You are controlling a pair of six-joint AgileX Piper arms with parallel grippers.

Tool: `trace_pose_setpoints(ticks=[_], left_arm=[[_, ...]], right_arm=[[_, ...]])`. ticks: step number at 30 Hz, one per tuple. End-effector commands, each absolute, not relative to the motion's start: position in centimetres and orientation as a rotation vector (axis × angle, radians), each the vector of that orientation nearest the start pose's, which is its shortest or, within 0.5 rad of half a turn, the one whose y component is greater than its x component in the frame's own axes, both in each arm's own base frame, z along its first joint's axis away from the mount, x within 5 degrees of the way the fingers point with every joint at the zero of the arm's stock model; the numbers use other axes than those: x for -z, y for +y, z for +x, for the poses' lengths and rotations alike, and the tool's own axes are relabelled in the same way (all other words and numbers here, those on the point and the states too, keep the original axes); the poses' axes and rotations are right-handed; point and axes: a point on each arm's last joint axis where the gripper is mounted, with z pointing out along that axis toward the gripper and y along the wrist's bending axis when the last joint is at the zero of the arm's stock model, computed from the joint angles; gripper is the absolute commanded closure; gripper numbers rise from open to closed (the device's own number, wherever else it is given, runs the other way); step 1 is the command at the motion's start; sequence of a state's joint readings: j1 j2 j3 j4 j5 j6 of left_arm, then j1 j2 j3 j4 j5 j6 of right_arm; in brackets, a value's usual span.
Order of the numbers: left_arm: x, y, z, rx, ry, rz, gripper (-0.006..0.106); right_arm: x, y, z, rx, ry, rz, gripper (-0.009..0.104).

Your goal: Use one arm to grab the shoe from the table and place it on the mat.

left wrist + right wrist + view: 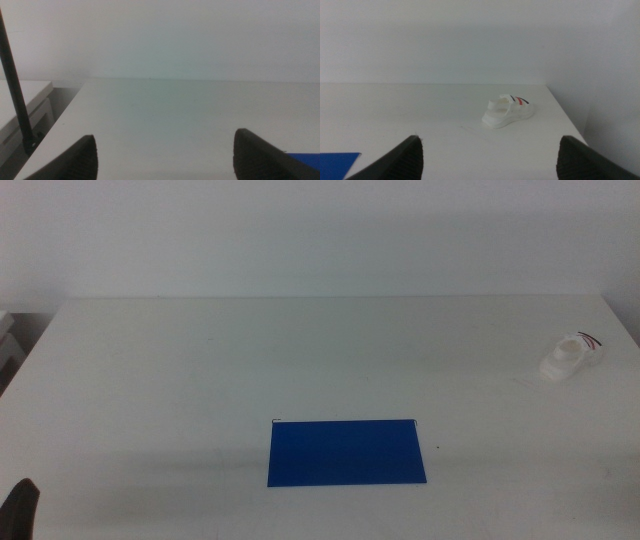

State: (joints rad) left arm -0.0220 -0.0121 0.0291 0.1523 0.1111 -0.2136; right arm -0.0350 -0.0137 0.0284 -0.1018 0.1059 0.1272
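The small white shoe [570,358] with black and red straps lies at the far right of the white table [300,350], near its right edge. It also shows in the right wrist view [508,112], well ahead of my right gripper [490,162], whose jaws stand wide apart and empty. The dark blue mat [346,451] lies flat at the front centre of the table; its corners show in the left wrist view [305,160] and the right wrist view [337,160]. My left gripper [165,157] is open and empty at the front left; only a dark tip [20,510] shows in the middle view.
A white cabinet [22,107] stands beside the table's left edge, with a thin black rod [15,90] in front of it. A plain white wall stands behind the table. The table's right edge [565,112] lies close to the shoe.
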Motion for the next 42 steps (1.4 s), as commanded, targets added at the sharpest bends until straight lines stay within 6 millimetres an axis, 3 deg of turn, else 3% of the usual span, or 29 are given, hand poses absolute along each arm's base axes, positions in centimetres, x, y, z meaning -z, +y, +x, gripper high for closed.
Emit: trace_pose_setpoints(ticks=[1,5,9,10,14,22,27,35,42], left_arm=[[-19.9,-0.1,5.6,0.070,1.527,-0.036,0.008],[-19.9,-0.1,5.6,0.070,1.526,-0.035,0.008],[-19.9,-0.1,5.6,0.070,1.526,-0.035,0.008],[-19.9,-0.1,5.6,0.070,1.526,-0.035,0.008],[-19.9,-0.1,5.6,0.070,1.526,-0.035,0.008],[-19.9,-0.1,5.6,0.070,1.526,-0.036,0.008],[-19.9,-0.1,5.6,0.070,1.526,-0.036,0.008],[-19.9,-0.1,5.6,0.070,1.526,-0.036,0.008],[-19.9,-0.1,5.6,0.070,1.526,-0.036,0.008]], right_arm=[[-20.3,-0.3,5.5,0.007,1.503,0.062,0.017],[-22.0,-0.3,5.4,-0.012,1.566,0.091,0.017],[-25.4,-0.4,5.6,-0.005,1.683,0.105,0.017],[-28.8,-0.5,7.0,0.000,1.789,0.116,0.017],[-31.9,-0.6,9.1,-0.006,1.848,0.125,0.017],[-36.4,-1.0,16.2,0.015,1.946,0.127,0.017],[-39.5,-1.2,21.0,-0.062,1.964,0.252,0.017],[-40.6,-1.7,30.0,-0.167,2.103,0.517,0.017],[-38.0,-2.4,37.6,-0.131,2.271,0.690,0.017]])
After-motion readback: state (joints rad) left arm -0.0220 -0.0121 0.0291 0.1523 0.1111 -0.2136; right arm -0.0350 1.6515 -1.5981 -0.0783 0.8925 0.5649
